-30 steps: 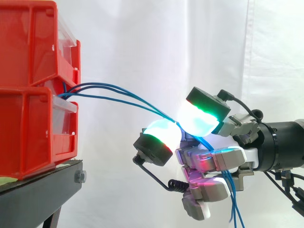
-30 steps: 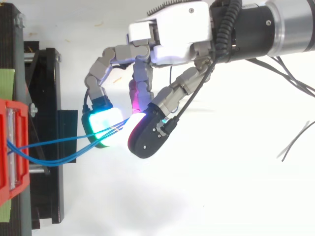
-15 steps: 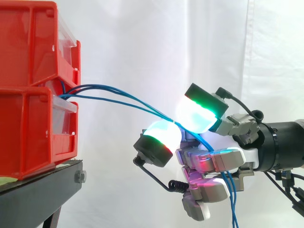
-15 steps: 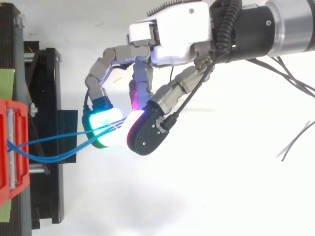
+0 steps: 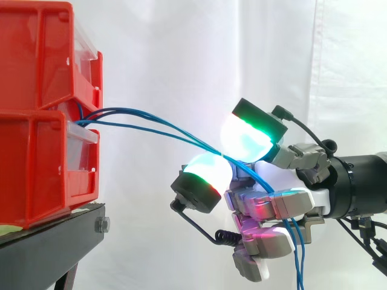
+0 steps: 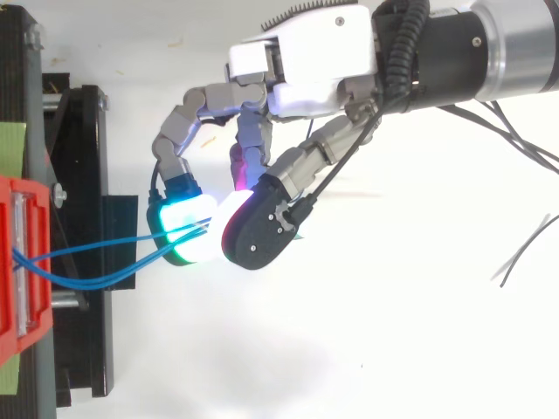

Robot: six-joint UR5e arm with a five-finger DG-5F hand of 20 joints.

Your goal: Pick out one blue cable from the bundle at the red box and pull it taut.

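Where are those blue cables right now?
Side view: the blue cables run from between the stacked red bins at left to the hand at centre-right, pinched between its glowing fingertips.

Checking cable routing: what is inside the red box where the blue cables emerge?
Blue cables exit the front of the red box beside a clear panel; their ends inside are hidden.

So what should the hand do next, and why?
Probably draw back from the red bins: the hand pinches the blue cables between its pads, and they arch in a loose curve, not taut.
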